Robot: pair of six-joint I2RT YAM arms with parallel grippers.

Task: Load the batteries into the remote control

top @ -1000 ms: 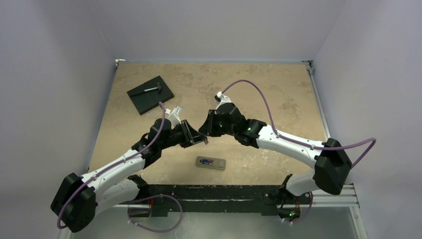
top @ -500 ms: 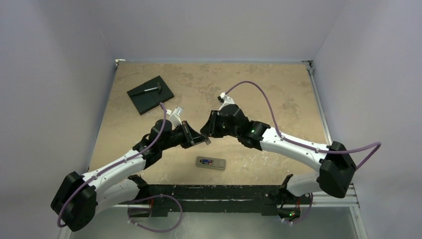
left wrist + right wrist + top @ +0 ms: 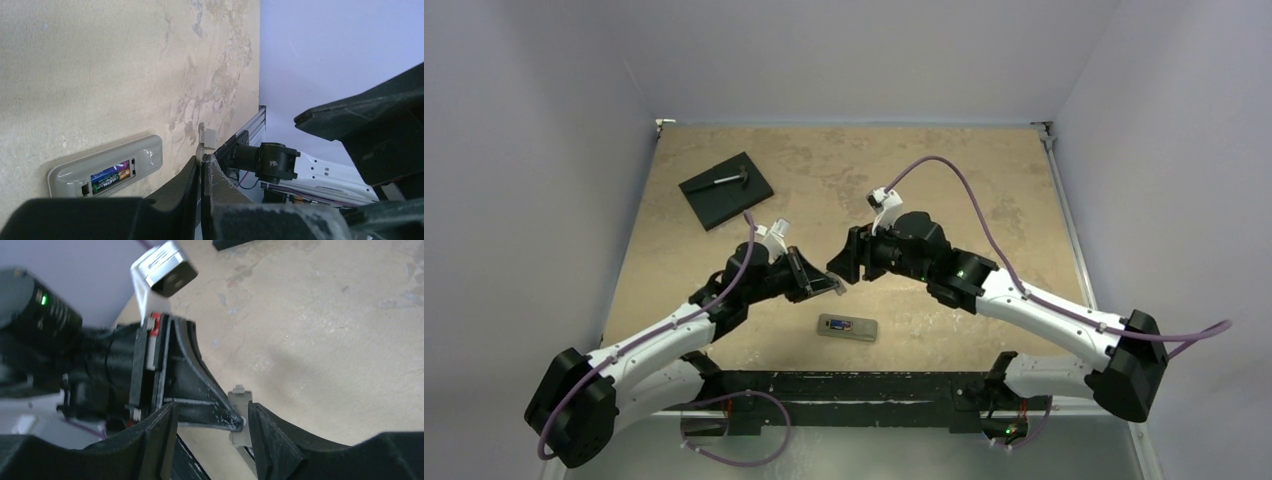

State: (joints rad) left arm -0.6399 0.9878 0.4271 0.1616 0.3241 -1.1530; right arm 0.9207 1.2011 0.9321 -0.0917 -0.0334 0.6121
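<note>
Two arms reach in over the table and meet in the middle, tip to tip. The left claw points to the right and is squeezed tight on a small grey flat piece. The piece sticks up out of its tips, up off the table. The right claw points to the left, and its two fingers are spread wide. The tip of the left claw and the grey piece sit in the gap between them. I cannot tell if the right fingers touch the piece.

The remote control lies flat on the table, just in front of the claws, with its grey back up. The batteries sit inside the hole in its back.

Far off at the back left, a black slab has a little grey hammer tool on top
</note>
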